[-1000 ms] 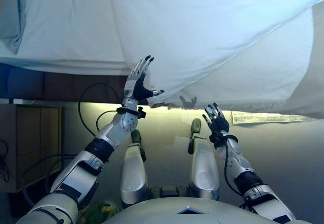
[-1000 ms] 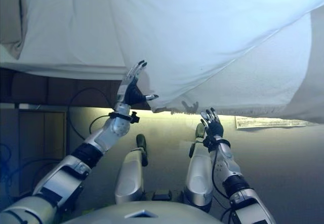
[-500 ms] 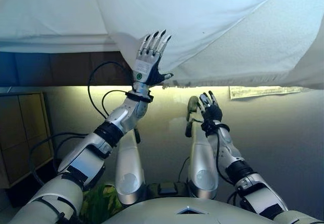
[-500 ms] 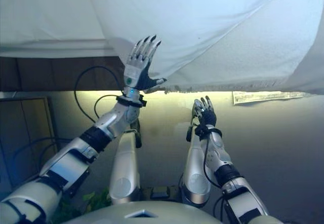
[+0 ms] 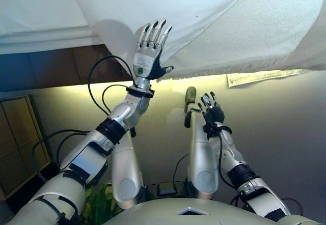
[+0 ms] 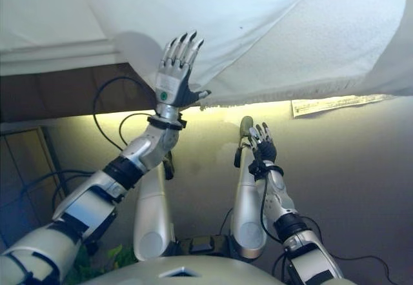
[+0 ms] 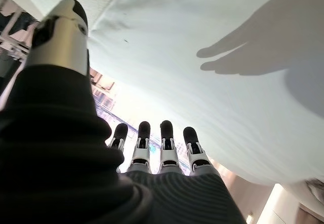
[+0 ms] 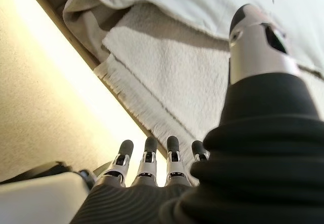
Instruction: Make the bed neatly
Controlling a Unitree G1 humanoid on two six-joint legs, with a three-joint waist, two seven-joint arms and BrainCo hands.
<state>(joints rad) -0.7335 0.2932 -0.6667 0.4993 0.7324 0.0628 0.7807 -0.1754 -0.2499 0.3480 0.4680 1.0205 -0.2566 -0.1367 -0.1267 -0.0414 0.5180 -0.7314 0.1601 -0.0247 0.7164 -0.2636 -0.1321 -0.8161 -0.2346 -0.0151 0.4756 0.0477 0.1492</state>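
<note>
left hand (image 5: 148, 57) raised, fingers straight and spread, at the overhanging corner of the white duvet (image 5: 168, 11) on the bed, likely lining up to grab it. right hand (image 5: 211, 114) low below the fringed blanket (image 5: 265, 36), fingers relaxed, holding nothing.

- Warm yellow glow in a strip under the bed (image 5: 46, 36) edge; floor (image 5: 285, 133) dim.
- White sheet (image 5: 168, 6) bright, near glare.
- Soft hand shadow across sheet in left wrist view.
</note>
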